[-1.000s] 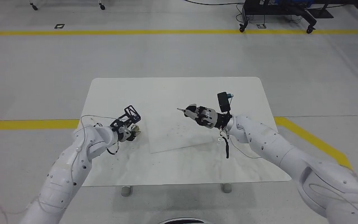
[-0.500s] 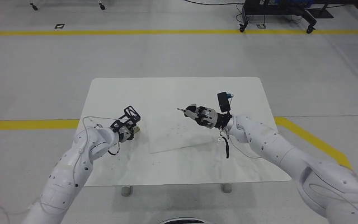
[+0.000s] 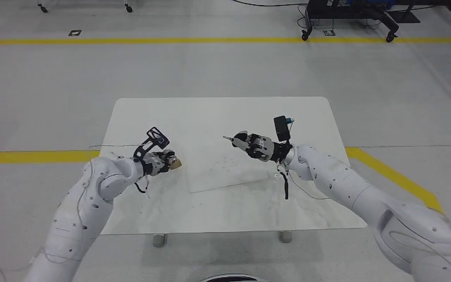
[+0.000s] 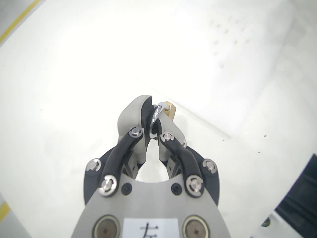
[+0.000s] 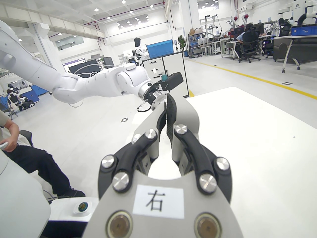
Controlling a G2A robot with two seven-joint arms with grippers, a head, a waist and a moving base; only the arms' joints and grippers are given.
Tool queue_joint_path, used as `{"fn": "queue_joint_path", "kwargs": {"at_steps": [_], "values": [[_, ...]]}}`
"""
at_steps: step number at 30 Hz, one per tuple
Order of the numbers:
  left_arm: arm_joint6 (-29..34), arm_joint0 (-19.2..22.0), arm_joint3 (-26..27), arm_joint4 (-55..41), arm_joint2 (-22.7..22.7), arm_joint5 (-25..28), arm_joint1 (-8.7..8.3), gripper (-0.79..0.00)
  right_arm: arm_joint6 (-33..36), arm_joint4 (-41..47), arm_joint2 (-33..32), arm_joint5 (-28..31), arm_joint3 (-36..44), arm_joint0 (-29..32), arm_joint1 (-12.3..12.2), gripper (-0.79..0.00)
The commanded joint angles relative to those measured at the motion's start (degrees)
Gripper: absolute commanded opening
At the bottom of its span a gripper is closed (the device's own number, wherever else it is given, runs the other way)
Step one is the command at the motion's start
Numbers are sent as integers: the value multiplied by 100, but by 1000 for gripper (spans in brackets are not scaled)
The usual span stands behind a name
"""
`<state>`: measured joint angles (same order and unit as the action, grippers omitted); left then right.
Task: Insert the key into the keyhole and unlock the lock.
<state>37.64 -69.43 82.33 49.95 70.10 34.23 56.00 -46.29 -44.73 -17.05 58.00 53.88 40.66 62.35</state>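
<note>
My left gripper (image 3: 166,162) (image 4: 155,106) is over the left part of the table, shut on the silver shackle (image 4: 155,116) of a small brass padlock (image 3: 175,163) (image 4: 171,111). The brass body sticks out past the fingertips toward the table's middle. My right gripper (image 3: 238,139) (image 5: 168,104) is held over the middle of the table, shut on a thin silver key (image 3: 227,138) whose tip points left toward the padlock. A wide gap separates key and padlock. In the right wrist view the fingers hide the key, and the left arm (image 5: 99,82) shows beyond them.
The white table (image 3: 211,113) carries a cover with a raised crease (image 3: 218,186) running across its middle and some small dots (image 3: 227,163). Its front edge lies close below both arms. Grey floor with yellow lines surrounds it.
My left wrist has turned and shifted slightly left, so the padlock's brass body now points toward the key. The right arm with the key has stayed still.
</note>
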Motion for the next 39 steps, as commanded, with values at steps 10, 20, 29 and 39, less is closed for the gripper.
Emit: {"fn": "queue_joint_path", "kwargs": {"at_steps": [10,20,29,39], "values": [[1072,484,-372,-1565,135,96,-26,-785,0,0,0,0,0,0,0,-785],[1109,424,-617,-2913,79,458,6,-785,0,0,0,0,0,0,0,-785],[4161,1752,-2262,-8096,-688,-920,277,-785,427,523,-350,0,227,250,47,-785],[5036,2824,-3236,-10615,-2424,-2911,706,-785,451,630,-733,0,493,480,64,-785]]}}
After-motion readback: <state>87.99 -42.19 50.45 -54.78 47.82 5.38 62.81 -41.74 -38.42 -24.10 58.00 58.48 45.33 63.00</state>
